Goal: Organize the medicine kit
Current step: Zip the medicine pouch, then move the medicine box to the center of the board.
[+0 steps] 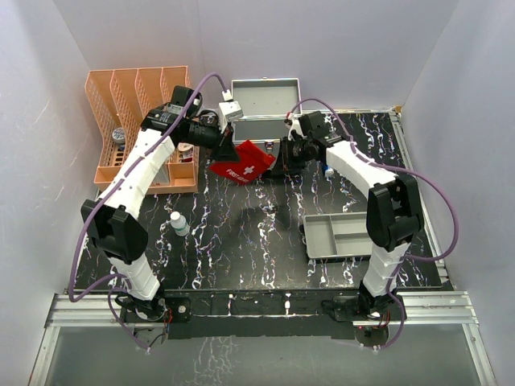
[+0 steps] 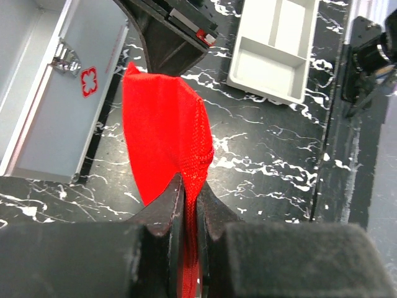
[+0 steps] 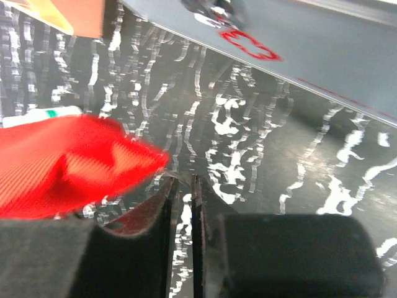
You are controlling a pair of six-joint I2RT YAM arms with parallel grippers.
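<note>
The medicine kit (image 1: 264,106), a silver-grey metal case, stands open at the back centre. It also shows in the left wrist view (image 2: 43,118) and in the right wrist view (image 3: 322,56). My left gripper (image 1: 226,149) is shut on the edge of the red first-aid pouch (image 1: 243,166) and holds it up in front of the kit. The pouch fabric (image 2: 162,124) is pinched between its jaws (image 2: 191,189). My right gripper (image 1: 282,161) is at the pouch's other end, its jaws (image 3: 183,181) drawn together to a narrow slit. The blurred pouch (image 3: 68,161) lies just to their left.
An orange file rack (image 1: 145,121) with small items stands at the back left. A small white bottle (image 1: 179,223) stands on the black marbled table. A shallow grey divided tray (image 1: 342,235) lies at the right, also in the left wrist view (image 2: 276,46).
</note>
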